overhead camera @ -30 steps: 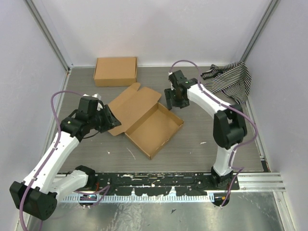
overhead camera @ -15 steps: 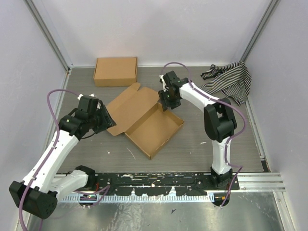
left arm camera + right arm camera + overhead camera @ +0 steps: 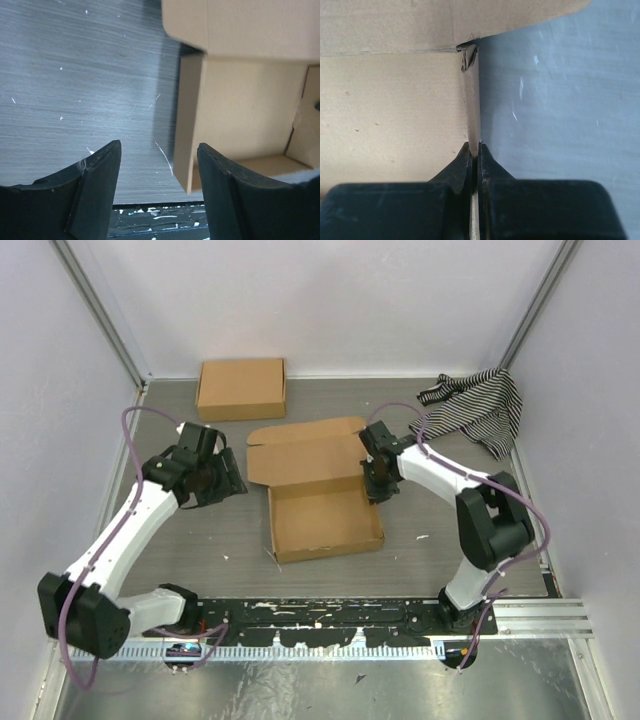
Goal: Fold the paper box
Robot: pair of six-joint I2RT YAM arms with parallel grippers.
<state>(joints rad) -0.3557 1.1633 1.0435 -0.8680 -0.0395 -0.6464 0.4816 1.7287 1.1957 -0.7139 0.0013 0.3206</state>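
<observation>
Box (image 3: pixel 325 520) is found at the middle of the table (image 3: pixel 200 540), squared to the near edge: tray nearest the arms with its walls raised, lid (image 3: pixel 305 448) laid flat beyond it toward the back. Right gripper (image 3: pixel 475 150) is clamped edge-on over the right wall (image 3: pixel 472 100), fingers pressed together with only the cardboard between them. Left gripper (image 3: pixel 159 145) is held with jaws wide apart over bare table just beside the left wall (image 3: pixel 186 125), touching nothing. Step in hand is judged to be turning the tray square by its right wall before the lid is brought over. The right pinch is best made light, since the wall is thin and a crumple is seen at its far corner (image 3: pixel 469 57); any pull should be directed along the wall, not across it, or the fold line may be torn. The left jaws are best brought down around the left wall from above, so that both sides are braced and the tray cannot be swung about on the table. The lid should be lifted only once both walls are held upright; whether its side flaps are free cannot be told.
</observation>
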